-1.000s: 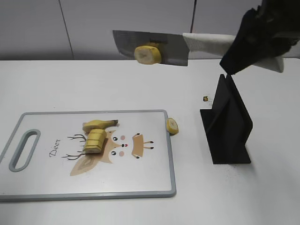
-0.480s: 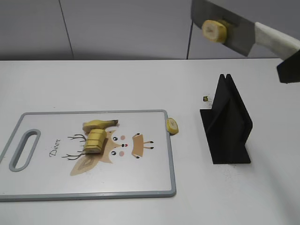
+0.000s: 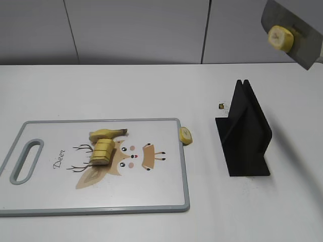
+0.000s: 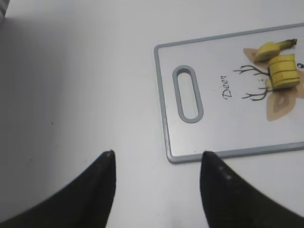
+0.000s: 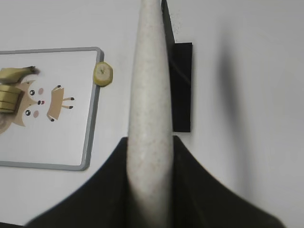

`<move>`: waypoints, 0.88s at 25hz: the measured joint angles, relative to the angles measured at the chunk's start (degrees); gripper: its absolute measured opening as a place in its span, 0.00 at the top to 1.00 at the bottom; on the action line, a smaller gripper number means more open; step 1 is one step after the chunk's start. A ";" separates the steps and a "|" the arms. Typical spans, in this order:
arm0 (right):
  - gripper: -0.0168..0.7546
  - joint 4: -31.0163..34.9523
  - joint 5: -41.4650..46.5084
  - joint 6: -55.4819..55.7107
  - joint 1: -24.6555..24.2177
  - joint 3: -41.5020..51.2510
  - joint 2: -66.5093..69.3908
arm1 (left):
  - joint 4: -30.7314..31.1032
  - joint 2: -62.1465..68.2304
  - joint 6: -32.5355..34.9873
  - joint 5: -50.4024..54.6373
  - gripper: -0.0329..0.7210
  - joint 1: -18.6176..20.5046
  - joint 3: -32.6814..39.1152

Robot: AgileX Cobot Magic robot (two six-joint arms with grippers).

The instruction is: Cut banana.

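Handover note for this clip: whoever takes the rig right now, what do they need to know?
Right claw: shut on the knife, held high at far right, a banana slice stuck to the blade.
Left claw: open, empty, beside the cutting board.
Done: cut pieces and stem end lie on the board; one stray slice on the table.
Left: shed the stuck slice, park the knife in the black stand.

Knife blade point(image 3: 298, 38) dull grey metal – handle point(image 5: 149, 118) speckled matt; cutting board point(image 3: 60, 196) smooth plastic – stand point(image 3: 247, 136) matt black.
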 joint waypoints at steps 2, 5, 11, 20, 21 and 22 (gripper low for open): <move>0.77 0.00 -1.27 0.83 0.00 0.90 0.00 | 0.00 -3.71 0.00 -1.45 0.22 0.00 1.54; 0.77 -0.15 -4.24 1.82 0.00 1.88 0.00 | 0.00 -9.12 0.00 -3.39 0.23 0.00 3.67; 0.77 -0.82 -6.95 2.34 0.00 2.33 3.43 | 0.17 -16.75 0.00 -5.92 0.23 -0.69 4.98; 0.77 -1.34 -11.20 2.50 0.00 2.33 13.22 | 0.37 -17.55 -0.30 -6.21 0.23 -8.94 4.98; 0.77 -1.44 -11.68 2.50 0.00 2.33 14.14 | 1.06 -17.55 -1.25 -6.21 0.24 -9.01 4.98; 0.77 -1.49 -12.19 2.50 0.00 2.33 15.18 | 2.26 -17.55 -3.05 -6.28 0.25 -8.92 4.98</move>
